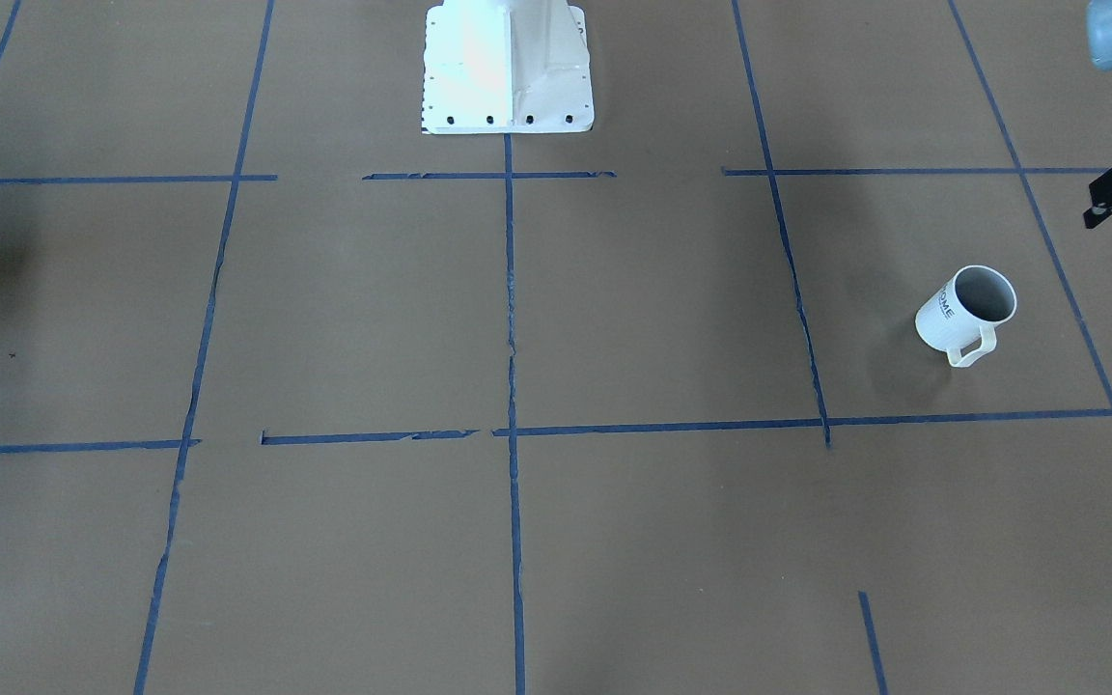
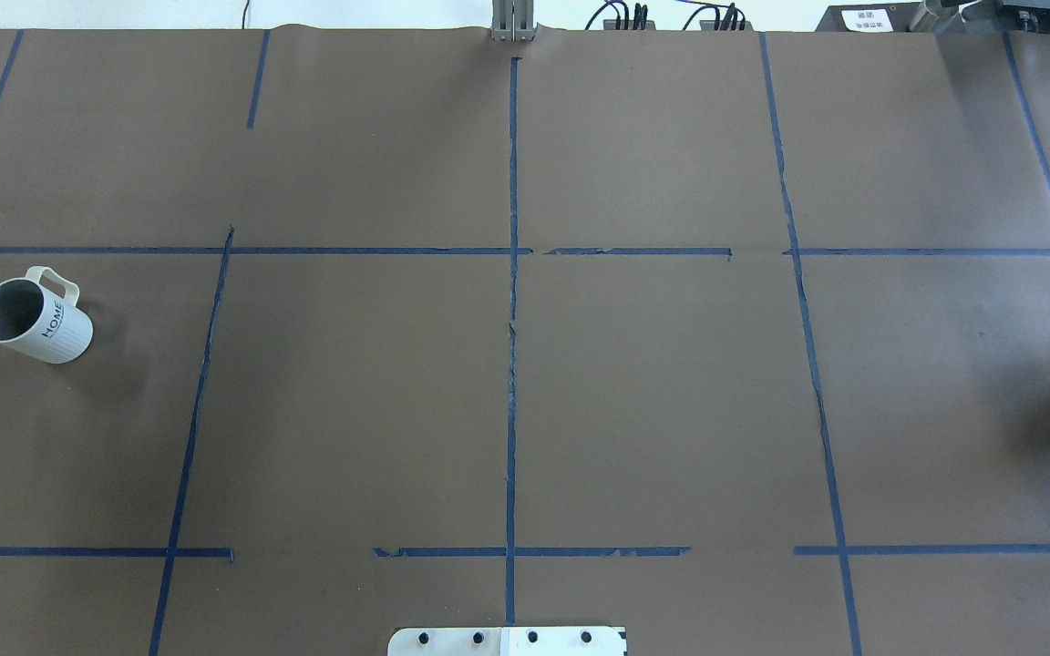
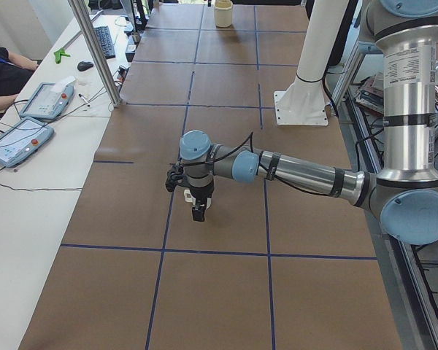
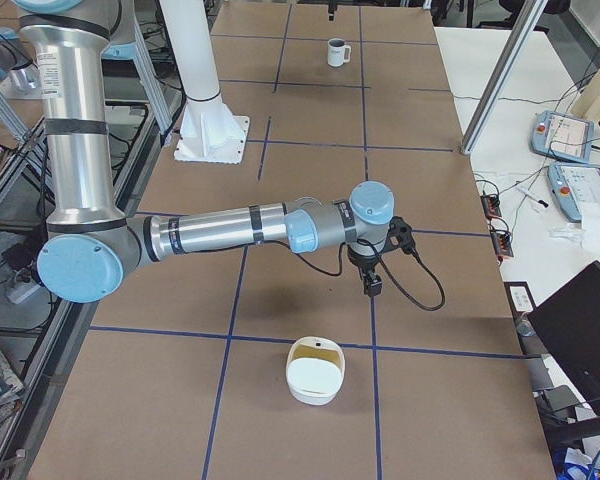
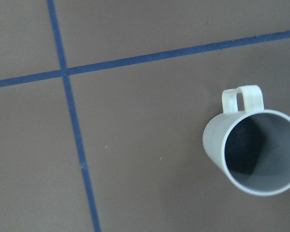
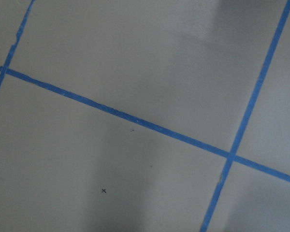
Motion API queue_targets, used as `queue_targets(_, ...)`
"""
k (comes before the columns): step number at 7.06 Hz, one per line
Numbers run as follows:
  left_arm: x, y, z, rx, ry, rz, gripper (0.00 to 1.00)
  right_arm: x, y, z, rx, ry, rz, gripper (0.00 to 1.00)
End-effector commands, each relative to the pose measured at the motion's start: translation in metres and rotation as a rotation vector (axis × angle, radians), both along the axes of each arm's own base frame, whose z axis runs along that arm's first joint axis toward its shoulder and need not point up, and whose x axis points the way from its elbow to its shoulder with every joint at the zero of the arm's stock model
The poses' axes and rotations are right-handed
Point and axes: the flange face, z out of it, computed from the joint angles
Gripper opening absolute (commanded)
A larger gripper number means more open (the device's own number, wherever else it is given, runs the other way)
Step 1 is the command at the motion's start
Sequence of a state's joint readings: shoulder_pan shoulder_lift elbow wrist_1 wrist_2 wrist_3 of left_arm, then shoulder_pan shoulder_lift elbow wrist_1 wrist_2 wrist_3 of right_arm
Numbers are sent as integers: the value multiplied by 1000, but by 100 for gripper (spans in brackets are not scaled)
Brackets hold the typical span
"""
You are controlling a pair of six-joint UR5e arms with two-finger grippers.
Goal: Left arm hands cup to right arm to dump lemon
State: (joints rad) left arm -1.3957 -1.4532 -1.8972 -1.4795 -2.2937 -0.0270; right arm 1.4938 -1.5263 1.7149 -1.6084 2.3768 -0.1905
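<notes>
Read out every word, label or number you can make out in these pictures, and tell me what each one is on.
"HOME": on the side of the white mug.
Small print on the left arm, upright tube: too small to read.
Small lettering on the right arm, upright tube: too small to read.
White label at the overhead view's top right: too blurred to read.

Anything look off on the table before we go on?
The cup stands upright, but its grey inside looks empty: no lemon shows in the left wrist view. The blue tape is frayed in spots.
</notes>
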Motion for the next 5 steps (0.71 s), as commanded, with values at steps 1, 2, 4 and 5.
queue_targets(1,-82,48,38,4,3,-37,100,56,21,-4,-109,7,37,100)
queue_targets(2,-79,54,41,1,65,-52,100,65,30,5,-131,3,56,100)
queue_targets(4,-79,56,48,-35,74,-76,100,63,50,23,-165,-1,60,100)
queue_targets(5,-79,54,51,-35,74,-72,100,62,60,31,-189,-3,64,100)
